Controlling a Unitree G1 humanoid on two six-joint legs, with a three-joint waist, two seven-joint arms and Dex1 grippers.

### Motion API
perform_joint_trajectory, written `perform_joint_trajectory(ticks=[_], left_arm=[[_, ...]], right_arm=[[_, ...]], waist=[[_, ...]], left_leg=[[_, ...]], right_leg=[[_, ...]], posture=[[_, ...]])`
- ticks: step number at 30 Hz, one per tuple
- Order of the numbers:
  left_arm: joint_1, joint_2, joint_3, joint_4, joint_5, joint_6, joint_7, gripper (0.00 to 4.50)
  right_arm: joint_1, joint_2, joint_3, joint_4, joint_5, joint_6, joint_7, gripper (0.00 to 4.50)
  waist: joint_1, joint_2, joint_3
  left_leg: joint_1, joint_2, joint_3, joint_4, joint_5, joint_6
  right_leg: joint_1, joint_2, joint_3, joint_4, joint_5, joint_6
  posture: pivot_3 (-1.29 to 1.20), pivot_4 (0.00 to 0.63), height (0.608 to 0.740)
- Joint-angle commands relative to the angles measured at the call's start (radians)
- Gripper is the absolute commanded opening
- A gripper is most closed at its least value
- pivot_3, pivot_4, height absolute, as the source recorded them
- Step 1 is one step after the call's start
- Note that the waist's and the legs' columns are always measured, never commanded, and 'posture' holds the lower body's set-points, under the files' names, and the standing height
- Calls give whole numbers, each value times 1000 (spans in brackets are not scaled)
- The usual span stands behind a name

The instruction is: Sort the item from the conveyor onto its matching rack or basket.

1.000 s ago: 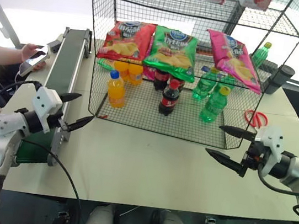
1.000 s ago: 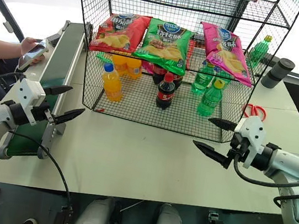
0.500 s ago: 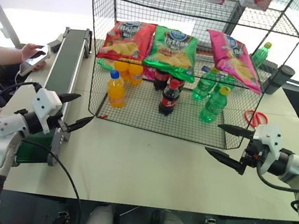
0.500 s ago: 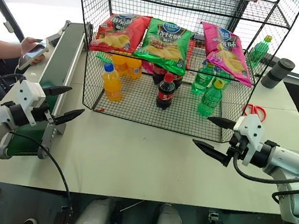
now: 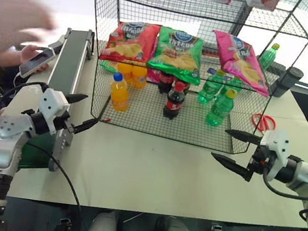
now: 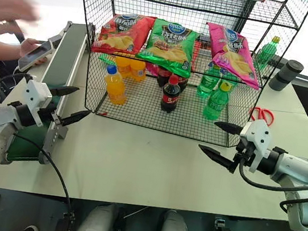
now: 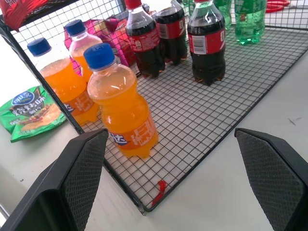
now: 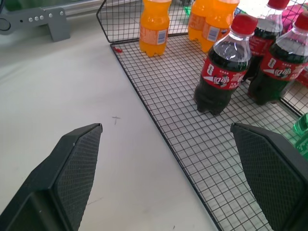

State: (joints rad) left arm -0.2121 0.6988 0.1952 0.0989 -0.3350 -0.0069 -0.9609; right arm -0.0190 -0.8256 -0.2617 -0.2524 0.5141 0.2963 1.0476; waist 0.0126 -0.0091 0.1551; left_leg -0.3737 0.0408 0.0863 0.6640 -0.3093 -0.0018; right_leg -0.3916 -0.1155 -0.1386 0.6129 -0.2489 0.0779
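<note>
Left end effector (image 5: 81, 112) w/ two black fingers spread wide, nothing between them; it hovers just beside the near end of the long dark green conveyor belt w/ grey metal side rails (image 5: 68, 72). Right end effector (image 5: 235, 147) likewise fully spread & empty, hanging over the pale matte counter (image 5: 146, 172) near the front right corner of the big black wire-grid rack (image 5: 158, 125). We see the shiny magenta-pink chip bag w/ blue oval logo (image 5: 241, 60) lying tilted on the rack's middle tier, at the right, next to a glossy green chip bag (image 5: 179, 53) & a glossy red chip bag (image 5: 132, 40). So, as far as we can judge, that bag is already sorted; the visible belt carries no item, & both arms look to be waiting for the next one. A person's blurred hand (image 5: 15, 21) is raised at the belt's far side, another hand holds a phone (image 5: 35, 64). Textures: crinkly foil bags; smooth plastic bottles on the bottom grid, i.e. orange soda (image 7: 120, 108), dark cola w/ red cap (image 8: 224, 72), clear green ones (image 5: 221, 108). Finger pads (image 7: 86, 168) carry a fine diamond-knurl pattern. Red-handled scissors (image 5: 263, 122) lie on the counter, right of the rack.
</note>
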Motion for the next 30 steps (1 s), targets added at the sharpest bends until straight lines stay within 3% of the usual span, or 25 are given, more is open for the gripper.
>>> perform_joint_trajectory(ticks=[1,17,30], left_arm=[[-16,5,2,-13,-5,-7,-6,4500],[-52,-11,-25,4,7,-7,3,4500],[4,-29,-24,-51,1,4,10,4500]], right_arm=[[-3,0,-18,-39,-1,-21,-8,4452],[-16,0,-1,-6,-22,-49,-9,4452],[-35,-6,18,-6,-38,-49,2,4452]], waist=[[0,0,0],[0,0,0],[1,0,0]], left_leg=[[0,0,0,0,0,0],[0,0,0,0,0,0],[0,0,0,0,0,0]], right_leg=[[0,0,0,0,0,0],[0,0,0,0,0,0],[0,0,0,0,0,0]], posture=[[0,150,740],[0,150,740],[0,150,740]])
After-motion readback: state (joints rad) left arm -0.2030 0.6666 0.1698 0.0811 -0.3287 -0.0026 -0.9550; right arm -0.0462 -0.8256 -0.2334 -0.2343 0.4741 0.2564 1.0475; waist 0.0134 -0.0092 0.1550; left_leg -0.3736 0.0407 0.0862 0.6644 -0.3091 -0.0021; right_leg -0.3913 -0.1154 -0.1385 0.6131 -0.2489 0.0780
